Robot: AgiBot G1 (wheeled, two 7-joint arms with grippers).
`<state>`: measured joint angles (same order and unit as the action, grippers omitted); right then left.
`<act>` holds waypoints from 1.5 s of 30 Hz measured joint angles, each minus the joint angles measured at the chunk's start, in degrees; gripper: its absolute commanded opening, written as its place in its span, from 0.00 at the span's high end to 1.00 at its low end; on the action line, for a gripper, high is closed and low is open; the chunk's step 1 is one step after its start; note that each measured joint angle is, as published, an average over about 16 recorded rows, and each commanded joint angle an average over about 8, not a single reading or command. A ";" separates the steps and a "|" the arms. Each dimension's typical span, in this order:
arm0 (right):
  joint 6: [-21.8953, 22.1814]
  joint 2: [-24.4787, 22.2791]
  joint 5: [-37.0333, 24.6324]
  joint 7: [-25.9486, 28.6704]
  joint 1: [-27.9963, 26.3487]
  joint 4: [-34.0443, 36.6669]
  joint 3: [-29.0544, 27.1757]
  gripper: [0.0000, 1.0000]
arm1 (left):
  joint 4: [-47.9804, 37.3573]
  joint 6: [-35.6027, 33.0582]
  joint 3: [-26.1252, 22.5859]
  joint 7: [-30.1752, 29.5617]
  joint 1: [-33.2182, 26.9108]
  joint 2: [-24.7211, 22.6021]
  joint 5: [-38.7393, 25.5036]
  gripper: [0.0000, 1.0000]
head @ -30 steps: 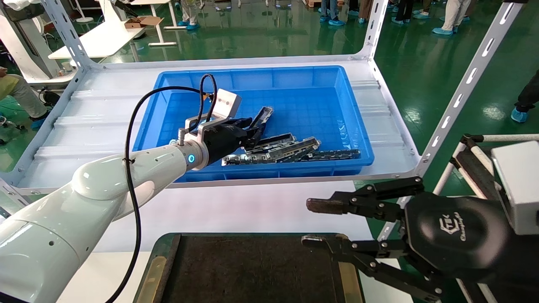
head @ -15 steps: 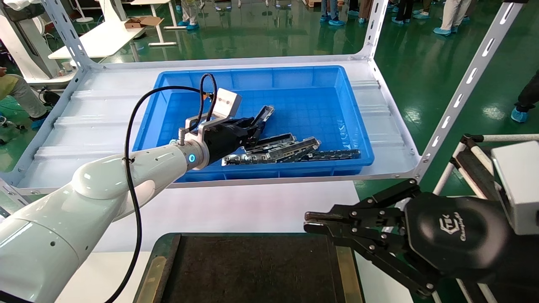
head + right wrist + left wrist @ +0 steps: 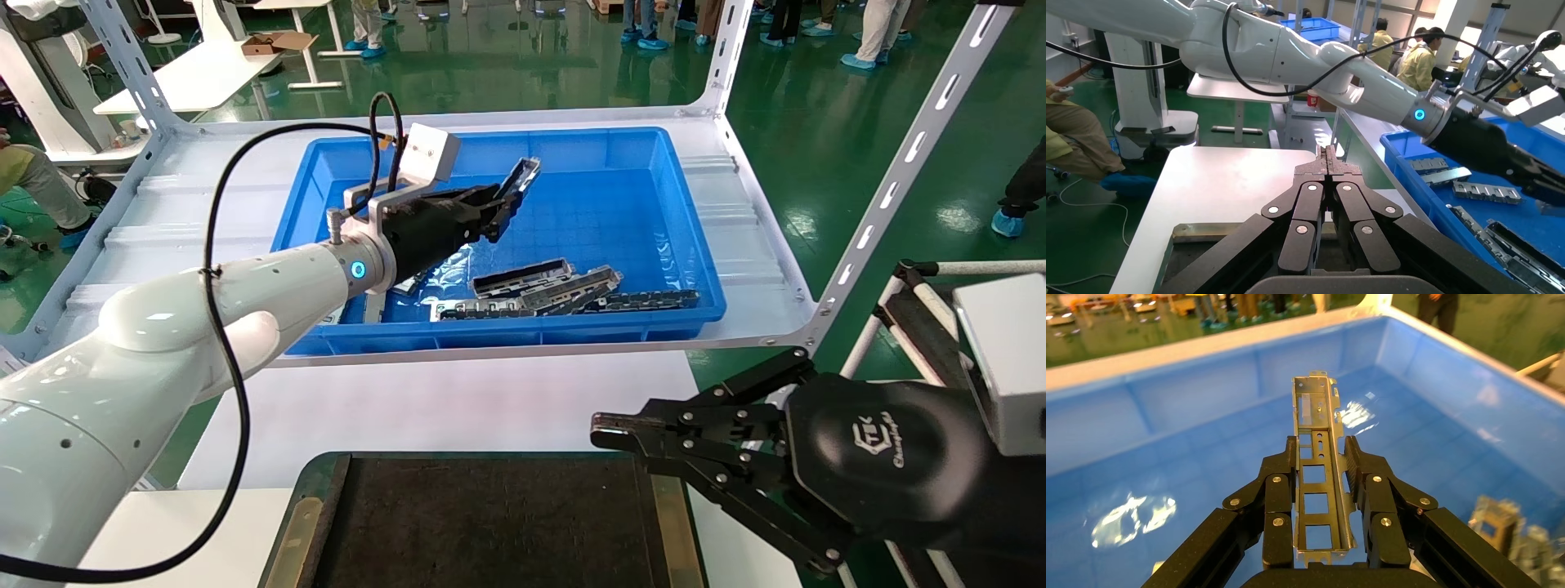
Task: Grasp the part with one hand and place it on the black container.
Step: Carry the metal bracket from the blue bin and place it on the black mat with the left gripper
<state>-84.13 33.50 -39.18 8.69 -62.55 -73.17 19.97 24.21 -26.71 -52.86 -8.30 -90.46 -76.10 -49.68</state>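
Note:
My left gripper (image 3: 494, 214) is shut on the part (image 3: 520, 176), a narrow grey metal channel. It holds the part in the air above the blue bin's floor, with the far end sticking out past the fingertips. In the left wrist view the part (image 3: 1315, 407) runs lengthwise between the fingers (image 3: 1280, 478) of the left gripper (image 3: 1321, 450), which clamp its two long edges. The black container (image 3: 490, 523) lies at the near edge, below the shelf. My right gripper (image 3: 602, 430) hovers at its right side, shut with nothing in it; the right wrist view shows its tips (image 3: 1327, 154) pressed together.
The blue bin (image 3: 507, 137) sits on a white metal shelf (image 3: 163, 220) with slotted uprights (image 3: 899, 171). Several metal pieces (image 3: 539, 286) and a long dark toothed strip (image 3: 650, 300) lie along the bin's near wall. A white tabletop (image 3: 458, 400) lies between shelf and container.
The left gripper has lifted the part up off the pile. The right gripper went from open to shut and has stayed shut.

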 measured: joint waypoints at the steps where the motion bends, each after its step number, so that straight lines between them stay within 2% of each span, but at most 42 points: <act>1: 0.00 0.00 0.00 0.00 0.00 0.00 0.00 1.00 | 0.17 -0.83 0.39 0.54 -0.06 0.30 0.49 1.00; 11: 0.00 0.00 0.01 -0.01 0.00 0.00 0.01 1.00 | 4.95 -10.23 3.91 3.65 0.54 5.09 5.06 1.00; 22: 0.01 -0.01 0.02 -0.01 -0.01 0.00 0.02 1.00 | 18.85 -17.73 4.91 -0.38 3.76 13.62 8.29 1.00; 34: 0.01 -0.01 0.02 -0.02 -0.01 0.00 0.04 1.00 | 37.13 -18.60 4.14 -6.62 10.38 23.09 10.21 1.00; 45: 0.02 -0.02 0.03 -0.02 -0.01 0.00 0.05 1.00 | 49.41 -16.68 2.51 -9.26 18.80 28.84 11.22 1.00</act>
<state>-84.11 33.48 -39.15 8.67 -62.56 -73.17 20.02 73.62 -43.39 -50.35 -17.57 -71.67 -47.26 -38.46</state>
